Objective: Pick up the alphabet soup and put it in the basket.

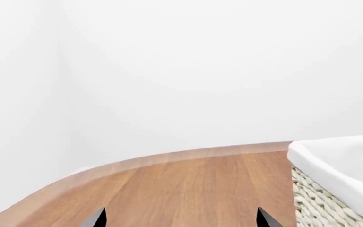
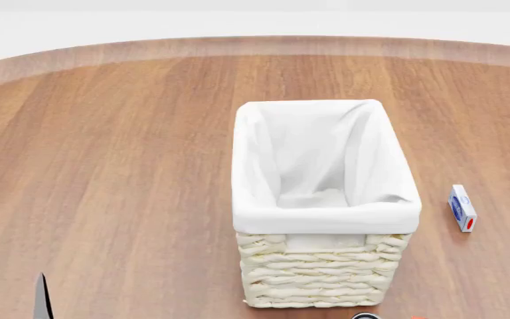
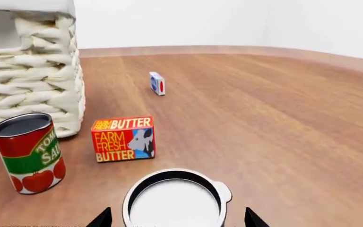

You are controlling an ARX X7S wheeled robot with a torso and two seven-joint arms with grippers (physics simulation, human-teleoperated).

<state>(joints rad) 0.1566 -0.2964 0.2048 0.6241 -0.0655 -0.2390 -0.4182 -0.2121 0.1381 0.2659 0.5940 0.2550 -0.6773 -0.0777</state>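
Note:
The alphabet soup (image 3: 174, 201) shows only its white flat top with a small tab, low in the right wrist view; its label is hidden. My right gripper (image 3: 176, 220) is open, with one fingertip on each side of the can top and apart from it. The cream wicker basket (image 2: 324, 279) with a white liner stands mid-table; its corner shows in the right wrist view (image 3: 30, 94) and in the left wrist view (image 1: 332, 189). My left gripper (image 1: 181, 220) is open and empty over bare wood beside the basket. One of its fingertips (image 2: 42, 299) shows in the head view.
A red-and-green tomato sauce can (image 3: 30, 153) stands by the basket's base. A red butter box (image 3: 123, 139) sits just beyond the soup can. A small blue-and-white box (image 3: 157, 83) lies farther off and also shows in the head view (image 2: 461, 207). The wooden table (image 2: 104, 166) has a curved far edge.

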